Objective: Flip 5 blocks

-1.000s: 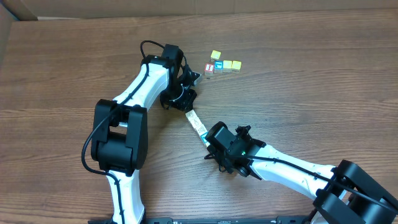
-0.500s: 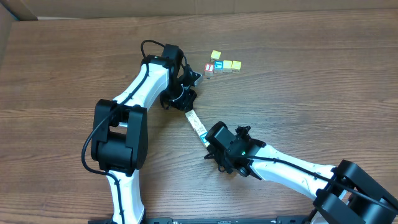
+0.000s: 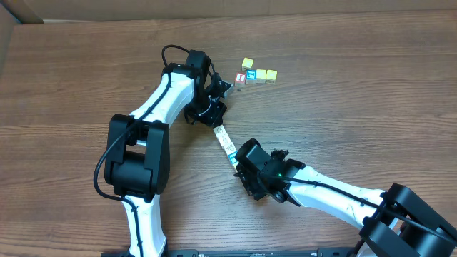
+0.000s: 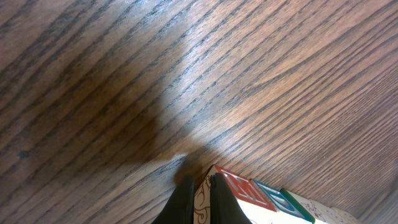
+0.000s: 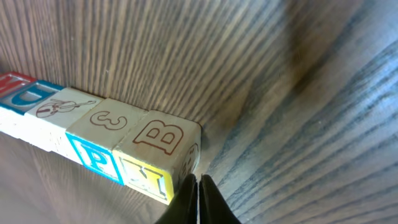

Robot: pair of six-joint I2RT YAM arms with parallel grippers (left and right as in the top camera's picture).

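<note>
- Tabletop: brown wood grain. It carries both arms and all the cubes.
- Row of alphabet blocks: lies flat near the middle of the tabletop, with the cubes butted face to face in one straight line. The line runs diagonally, one end toward the far left corner and the other toward the near right corner. The exact number of cubes cannot be confirmed from overhead.
- Row, right wrist view: the end cube is the "B" block, with a brown "B" on top. The next tops show a "3", a violin drawing and a partly visible blue letter. The side faces show a yellow face under the "B" and a blue "P" beside it.
- Row, left wrist view: the opposite end shows red, blue and green borders. The letters cannot be read.
- Left gripper: sits at the far-left end of the row. Its fingers are drawn together to a narrow slit with nothing clamped between them. The tips touch the end of the row.
- Right gripper: sits at the near-right end of the row. Its fingers are pressed together and hold nothing. The tips rest against the lower corner of the "B" block.
- Loose cubes: these lie between the row and the far edge, apart from the row. A yellow cube sits alone. Just nearer, in a line, are a red "I" cube, a blue-faced cube and two yellow-green cubes.
</note>
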